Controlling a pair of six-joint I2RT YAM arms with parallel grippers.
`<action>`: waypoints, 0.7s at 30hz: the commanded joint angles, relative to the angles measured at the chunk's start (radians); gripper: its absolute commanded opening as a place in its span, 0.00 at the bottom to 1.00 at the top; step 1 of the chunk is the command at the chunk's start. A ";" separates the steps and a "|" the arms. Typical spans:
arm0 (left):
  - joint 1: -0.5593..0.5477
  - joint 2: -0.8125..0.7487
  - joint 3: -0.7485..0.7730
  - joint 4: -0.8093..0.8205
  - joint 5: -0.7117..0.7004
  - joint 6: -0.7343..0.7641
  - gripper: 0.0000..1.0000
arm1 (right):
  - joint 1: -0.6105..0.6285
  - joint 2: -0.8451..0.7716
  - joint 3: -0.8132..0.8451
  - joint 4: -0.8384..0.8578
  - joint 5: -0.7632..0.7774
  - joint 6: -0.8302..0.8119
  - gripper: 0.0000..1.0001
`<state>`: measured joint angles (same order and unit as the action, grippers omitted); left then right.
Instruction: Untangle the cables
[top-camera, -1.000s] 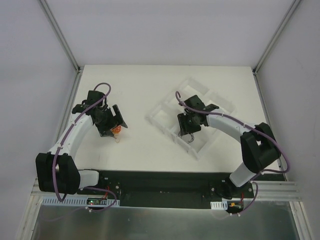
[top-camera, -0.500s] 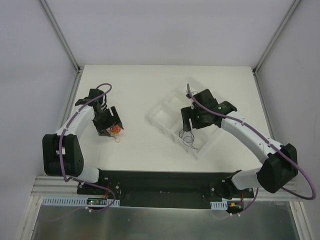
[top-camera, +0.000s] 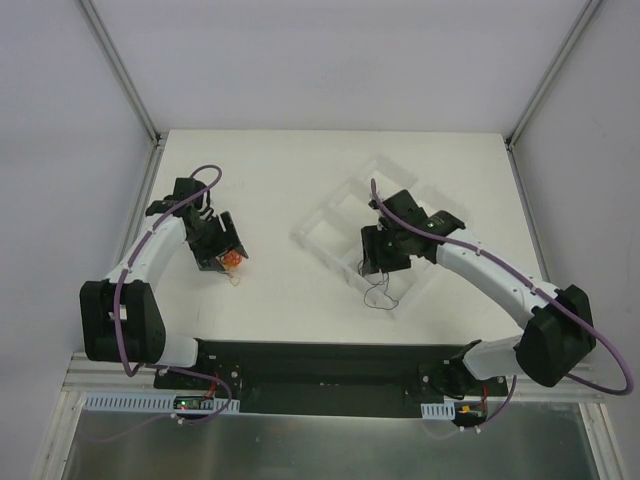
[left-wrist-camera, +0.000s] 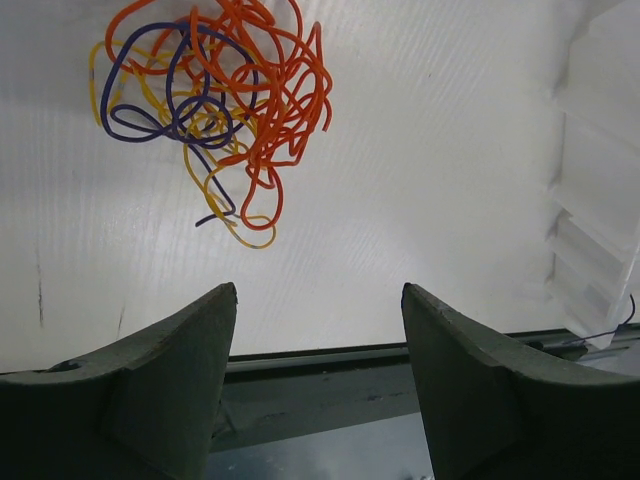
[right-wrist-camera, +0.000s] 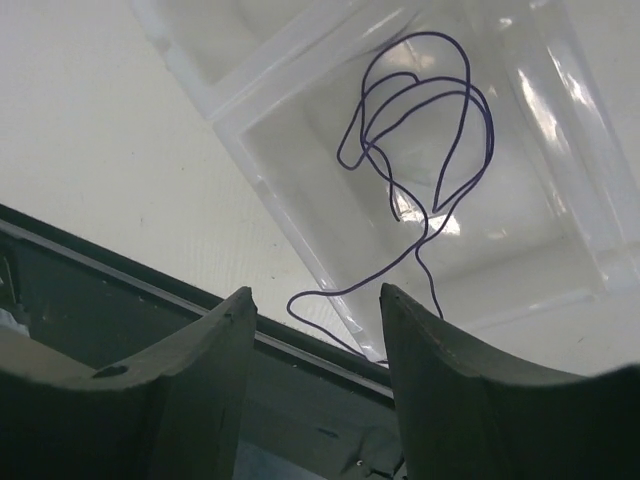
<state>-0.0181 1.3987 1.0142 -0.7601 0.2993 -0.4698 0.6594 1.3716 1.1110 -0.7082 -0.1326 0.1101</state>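
Overhead view of two robot arms on a white desk. Over the last second the right arm swings its elbow outward and draws back from the clear plastic tray. A single purple cable that was hidden under the right gripper now lies free. It sits loosely looped in one tray compartment, with its tail trailing over the near rim onto the desk. The right gripper hovers above it, jaws spread and holding nothing.

On the left, the arm has shifted only slightly. The bunch of cables, with orange, yellow and purple strands knotted together, lies in the same spot on the desk, just beyond the left gripper. The jaws of that gripper are also spread and empty.

This suggests one strand has been separated and dropped off in the tray. The bunch still looks well tangled, so most of the untangling appears to remain.
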 joint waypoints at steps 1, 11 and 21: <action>0.003 -0.058 -0.040 -0.033 0.040 0.008 0.66 | -0.021 -0.003 -0.020 -0.039 0.070 0.180 0.56; 0.003 -0.086 -0.058 -0.033 0.072 0.005 0.66 | -0.158 0.055 -0.079 -0.021 -0.139 0.480 0.49; 0.003 -0.129 -0.083 -0.033 0.063 0.008 0.66 | -0.175 0.116 -0.135 0.056 -0.185 0.574 0.23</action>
<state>-0.0181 1.3071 0.9398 -0.7719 0.3420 -0.4702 0.4973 1.4712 0.9829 -0.6876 -0.2714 0.6113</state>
